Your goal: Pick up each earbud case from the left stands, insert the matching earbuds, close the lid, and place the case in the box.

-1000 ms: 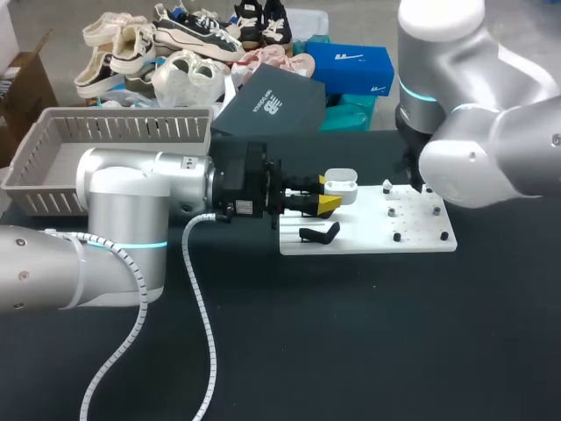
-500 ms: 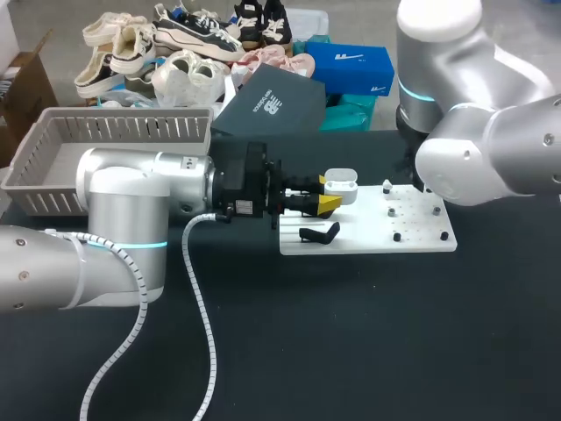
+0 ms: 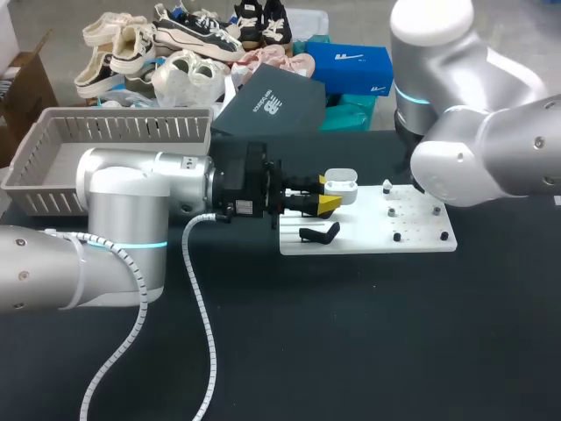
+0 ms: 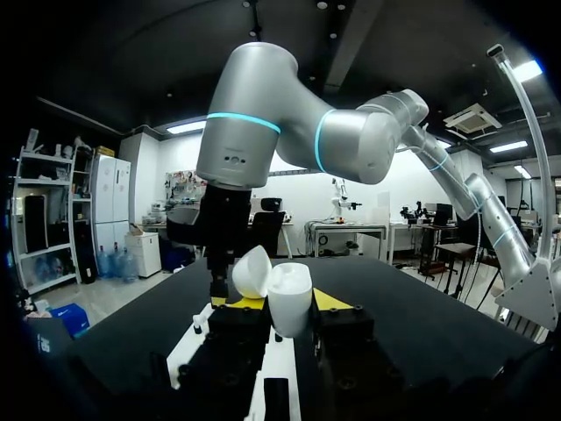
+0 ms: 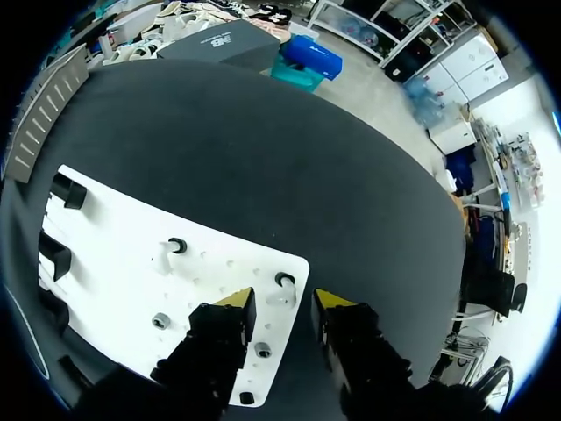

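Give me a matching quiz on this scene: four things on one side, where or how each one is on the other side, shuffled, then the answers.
Things:
1. earbud case
2. black stand
3. grey basket
4. right end effector

States:
A. open, above the white board's end away from the stands
B. at the table's far left
C. lid open, between the left end effector's fingers
D. on the white board, holding nothing

Pairs: 1-C, 2-D, 3-B, 4-A
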`<state>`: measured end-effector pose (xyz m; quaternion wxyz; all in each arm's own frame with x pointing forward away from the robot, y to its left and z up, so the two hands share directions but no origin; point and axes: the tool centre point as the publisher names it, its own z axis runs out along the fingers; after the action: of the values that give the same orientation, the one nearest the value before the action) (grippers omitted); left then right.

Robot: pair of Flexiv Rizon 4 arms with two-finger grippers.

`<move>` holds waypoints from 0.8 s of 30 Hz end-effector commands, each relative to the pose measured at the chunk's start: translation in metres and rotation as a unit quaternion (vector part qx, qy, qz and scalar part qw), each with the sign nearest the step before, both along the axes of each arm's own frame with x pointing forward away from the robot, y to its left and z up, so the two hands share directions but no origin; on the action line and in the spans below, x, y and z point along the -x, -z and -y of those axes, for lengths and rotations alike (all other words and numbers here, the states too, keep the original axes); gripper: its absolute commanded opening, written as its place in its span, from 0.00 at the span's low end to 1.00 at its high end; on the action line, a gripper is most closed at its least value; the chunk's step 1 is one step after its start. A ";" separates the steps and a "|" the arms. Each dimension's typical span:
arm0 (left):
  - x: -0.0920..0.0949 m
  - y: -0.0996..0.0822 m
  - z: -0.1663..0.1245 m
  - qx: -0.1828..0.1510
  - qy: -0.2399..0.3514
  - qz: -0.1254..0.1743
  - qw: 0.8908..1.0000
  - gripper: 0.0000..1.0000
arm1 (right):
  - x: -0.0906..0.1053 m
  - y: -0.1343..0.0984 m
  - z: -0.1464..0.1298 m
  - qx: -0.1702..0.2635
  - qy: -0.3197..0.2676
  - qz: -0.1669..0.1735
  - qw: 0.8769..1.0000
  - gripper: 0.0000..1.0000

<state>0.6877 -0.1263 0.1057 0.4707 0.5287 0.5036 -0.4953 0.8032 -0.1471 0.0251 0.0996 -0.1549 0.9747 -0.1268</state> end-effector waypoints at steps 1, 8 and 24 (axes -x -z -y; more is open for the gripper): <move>-0.002 0.000 0.000 0.000 0.002 0.000 1.000 0.00 | -0.002 0.001 -0.001 0.003 0.001 0.000 1.000 0.38; -0.002 0.000 0.000 0.000 0.002 0.000 1.000 0.00 | -0.004 0.003 -0.001 0.009 0.002 -0.001 1.000 0.35; -0.002 0.000 0.000 0.000 0.002 0.000 1.000 0.00 | -0.002 0.006 0.001 0.015 0.001 -0.003 1.000 0.23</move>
<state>0.6877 -0.1263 0.1057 0.4706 0.5287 0.5036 -0.4953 0.8048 -0.1495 0.0201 0.0938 -0.1570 0.9732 -0.1391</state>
